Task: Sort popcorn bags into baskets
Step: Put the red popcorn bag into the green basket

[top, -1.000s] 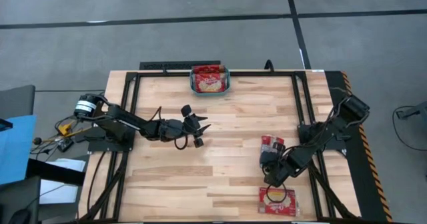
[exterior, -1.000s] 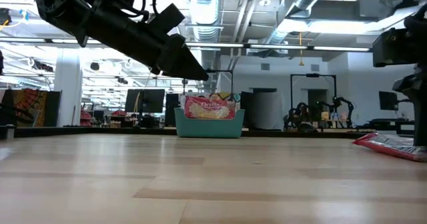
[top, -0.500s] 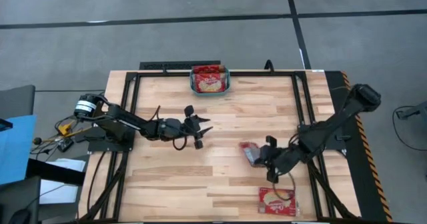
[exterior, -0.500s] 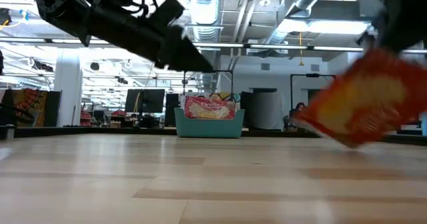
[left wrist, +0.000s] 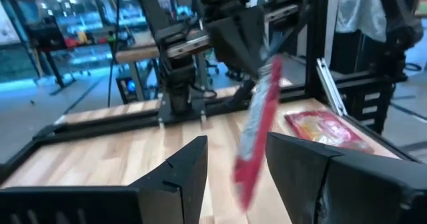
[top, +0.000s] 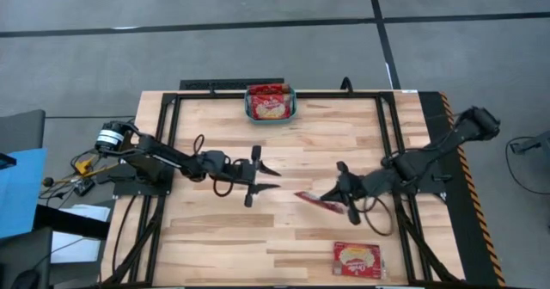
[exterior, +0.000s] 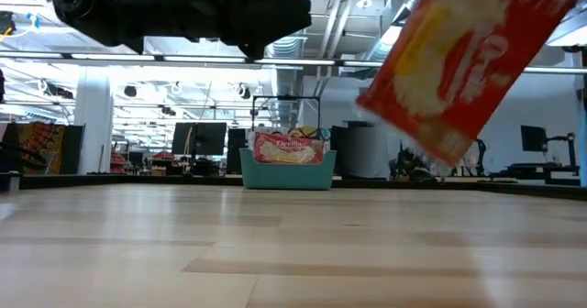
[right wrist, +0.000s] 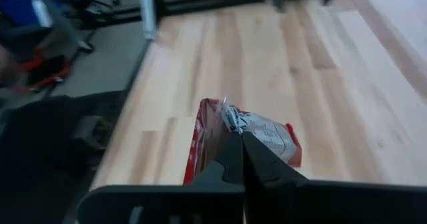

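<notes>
A red popcorn bag (top: 316,199) with a cream-yellow label hangs in the air over the table's middle, gripped by my right gripper (top: 337,198). It shows face-on and tilted in the low view (exterior: 466,62), and edge-on in the left wrist view (left wrist: 257,127). My left gripper (top: 277,179) is open, level, pointing toward the bag from the left and a short way from it. The teal basket (top: 270,102) stands at the far edge with red bags in it (exterior: 287,149). One more bag (top: 357,259) lies flat near the near edge. My right gripper pinches the bag between its two shut fingers (right wrist: 241,159) at one edge (right wrist: 225,132). The fingers come slanting down from the table's right. The bag is lifted clear of the table, stands out past the fingertips toward the left arm, and is turned on edge.
Black frame rails (top: 168,143) run along the table's left, right and far sides. Open wood (top: 215,237) lies between the arms and the near edge. The lying bag also shows in the left wrist view (left wrist: 325,131).
My right gripper has lifted the bag off the table's right part and carried it up and toward the left, to the middle. The bag has turned from lying flat to standing on edge. My left gripper has risen, tipped up to level and reached a little toward the bag.
</notes>
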You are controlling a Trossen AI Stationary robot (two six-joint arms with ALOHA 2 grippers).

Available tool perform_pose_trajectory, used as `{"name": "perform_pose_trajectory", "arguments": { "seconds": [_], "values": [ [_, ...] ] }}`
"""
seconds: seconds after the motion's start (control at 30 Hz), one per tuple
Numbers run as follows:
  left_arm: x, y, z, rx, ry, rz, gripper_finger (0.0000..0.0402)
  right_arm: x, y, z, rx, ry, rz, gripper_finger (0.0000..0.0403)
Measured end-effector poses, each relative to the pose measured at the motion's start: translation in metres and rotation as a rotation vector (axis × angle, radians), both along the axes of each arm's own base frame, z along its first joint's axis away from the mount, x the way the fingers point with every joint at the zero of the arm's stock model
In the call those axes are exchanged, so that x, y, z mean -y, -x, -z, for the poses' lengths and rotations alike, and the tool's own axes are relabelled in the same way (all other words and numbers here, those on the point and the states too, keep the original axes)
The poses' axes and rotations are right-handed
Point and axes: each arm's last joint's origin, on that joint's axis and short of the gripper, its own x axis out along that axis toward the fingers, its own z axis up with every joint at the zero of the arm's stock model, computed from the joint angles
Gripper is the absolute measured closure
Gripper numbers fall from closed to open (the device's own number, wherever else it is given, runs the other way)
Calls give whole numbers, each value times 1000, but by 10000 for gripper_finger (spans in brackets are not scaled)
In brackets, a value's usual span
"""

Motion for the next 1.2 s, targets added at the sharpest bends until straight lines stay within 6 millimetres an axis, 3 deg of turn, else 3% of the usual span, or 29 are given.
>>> {"name": "perform_pose_trajectory", "arguments": {
  "seconds": [0.33,0.6,0.83,1.0,1.2],
  "values": [
    [3,-18,-6,-161,-52,-17,186,28,-43,11,65,-42,-139,399],
    [7,-27,-8,-213,-72,108,151,49,-51,10,100,-28,-113,400],
    [-5,-36,-9,-268,-31,-45,151,51,-53,3,187,-1,-147,400],
    [-8,-42,-8,-275,-57,-41,167,51,-54,0,213,11,-158,400],
    [-5,-55,-2,-270,-127,65,259,56,-55,-3,244,16,-128,398]
  ]
}}
